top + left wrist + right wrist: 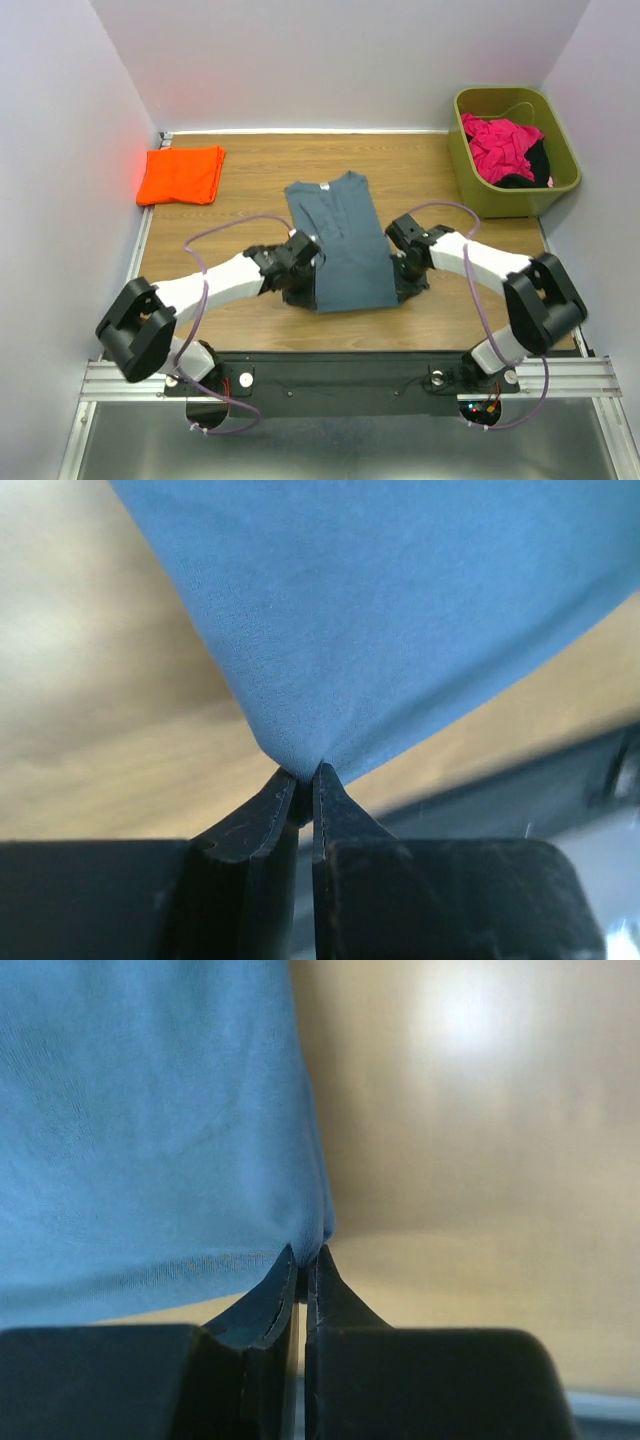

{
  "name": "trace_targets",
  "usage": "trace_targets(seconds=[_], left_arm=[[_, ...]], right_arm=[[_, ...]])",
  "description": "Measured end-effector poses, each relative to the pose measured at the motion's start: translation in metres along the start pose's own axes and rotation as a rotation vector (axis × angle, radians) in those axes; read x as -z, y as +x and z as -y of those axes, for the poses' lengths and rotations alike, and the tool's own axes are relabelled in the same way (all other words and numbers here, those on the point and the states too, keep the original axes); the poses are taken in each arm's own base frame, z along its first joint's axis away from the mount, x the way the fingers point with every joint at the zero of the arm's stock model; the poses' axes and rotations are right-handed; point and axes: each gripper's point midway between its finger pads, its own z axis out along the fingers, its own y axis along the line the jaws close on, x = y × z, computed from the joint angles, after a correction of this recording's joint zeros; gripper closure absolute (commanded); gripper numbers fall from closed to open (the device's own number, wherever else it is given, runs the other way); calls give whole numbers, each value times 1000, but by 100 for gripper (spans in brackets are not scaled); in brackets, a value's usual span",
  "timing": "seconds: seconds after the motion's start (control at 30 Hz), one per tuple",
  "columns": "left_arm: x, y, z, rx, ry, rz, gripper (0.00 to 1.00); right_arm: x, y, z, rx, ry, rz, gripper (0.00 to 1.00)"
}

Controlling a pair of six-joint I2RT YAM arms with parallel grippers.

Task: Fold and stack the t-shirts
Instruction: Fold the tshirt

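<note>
The blue-grey t-shirt is lying at the middle of the table, already narrowed to a long strip with its collar pointing away from the arm bases and its hem nearest them. The left gripper is pinching the near left corner of this strip, its jaws drawn almost together on a small peak of cloth that is rising tent-like from the fingertips. The right gripper is likewise closing tight on the near right corner, where only a thin tip of fabric is showing between the jaws. The step in hand is judged to be the crosswise fold, hem to collar. To do it well, both corners should be rising together at equal height, travelling away from the bases with the hem kept taut between them, and coming down square on the collar edge before either jaw is opening; the right-hand pinch is looking shallow and may be slipping under tension. The orange t-shirt is resting folded in the far left corner, well apart. A green bin at the far right is holding pink and black garments. A pale neck tag is showing inside the collar, too small to read; no other writing is appearing.
</note>
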Motion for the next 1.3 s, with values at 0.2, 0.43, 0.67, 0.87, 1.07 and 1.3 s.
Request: trace_targets(seconds=[0.2, 0.43, 0.67, 0.87, 1.07, 1.3], left_arm=[[15, 74, 12, -59, 109, -125, 100], [45, 100, 38, -63, 211, -142, 100], [76, 40, 52, 36, 183, 29, 100], [79, 3, 37, 116, 151, 113, 100], [84, -28, 29, 137, 137, 168, 100], [83, -54, 27, 128, 123, 200, 100]], right_arm=[[42, 52, 9, -42, -61, -70, 99], [80, 72, 14, -79, -96, -80, 100], [132, 12, 6, -65, -57, 79, 99], [148, -35, -1, -23, 0, 151, 100], [153, -74, -11, 27, 32, 194, 99], [172, -120, -22, 67, 39, 276, 99]])
